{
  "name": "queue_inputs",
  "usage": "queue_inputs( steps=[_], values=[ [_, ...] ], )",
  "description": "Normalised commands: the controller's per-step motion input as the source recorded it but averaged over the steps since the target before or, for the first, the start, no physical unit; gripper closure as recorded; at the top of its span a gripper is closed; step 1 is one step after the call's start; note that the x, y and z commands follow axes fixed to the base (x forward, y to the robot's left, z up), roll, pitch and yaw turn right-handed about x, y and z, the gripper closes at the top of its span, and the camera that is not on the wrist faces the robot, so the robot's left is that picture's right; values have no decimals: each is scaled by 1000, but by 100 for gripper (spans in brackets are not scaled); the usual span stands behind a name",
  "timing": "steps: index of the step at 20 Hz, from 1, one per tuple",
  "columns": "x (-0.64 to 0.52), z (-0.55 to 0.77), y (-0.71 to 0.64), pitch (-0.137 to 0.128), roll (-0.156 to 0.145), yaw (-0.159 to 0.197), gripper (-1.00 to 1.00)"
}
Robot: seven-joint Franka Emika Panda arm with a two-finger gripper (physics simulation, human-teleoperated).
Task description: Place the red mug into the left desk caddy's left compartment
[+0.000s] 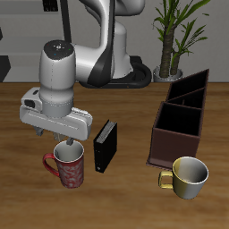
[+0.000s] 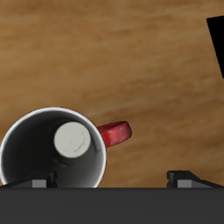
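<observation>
Two mugs: gripper (image 1: pixel 68 143), seemingly spread, above the red mug (image 1: pixel 68 166); one yellow mug (image 1: pixel 188 175).

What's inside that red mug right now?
Nothing. The wrist view looks straight down into the red mug: a dark inner wall and a pale round bottom, no contents. The gripper hovers just above its rim, and its body hides the mug's nearest edge in that view.

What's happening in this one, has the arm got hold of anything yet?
Not yet. The Franka arm's gripper hangs right above the red mug, which stands upright on the table, with nothing between the fingers. The desk caddy sits apart, empty as far as can be seen, with a yellow-gold mug in front of it and a small black box beside the red mug.
</observation>
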Motion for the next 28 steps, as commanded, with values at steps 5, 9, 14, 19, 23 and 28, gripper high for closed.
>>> queue_inputs(
  steps=[5, 9, 14, 19, 23, 28],
  values=[
    [52, -432, 19, 45, 6, 11, -100],
    [-52, -370, -103, 39, -30, -7, -100],
    [-86, -419, -44, 61, -10, -44, 100],
    [-68, -169, -31, 19, -4, -14, 100],
    [-67, -51, -29, 15, -7, -20, 100],
    [-23, 107, -20, 0, -15, -40, 100]
  ],
)
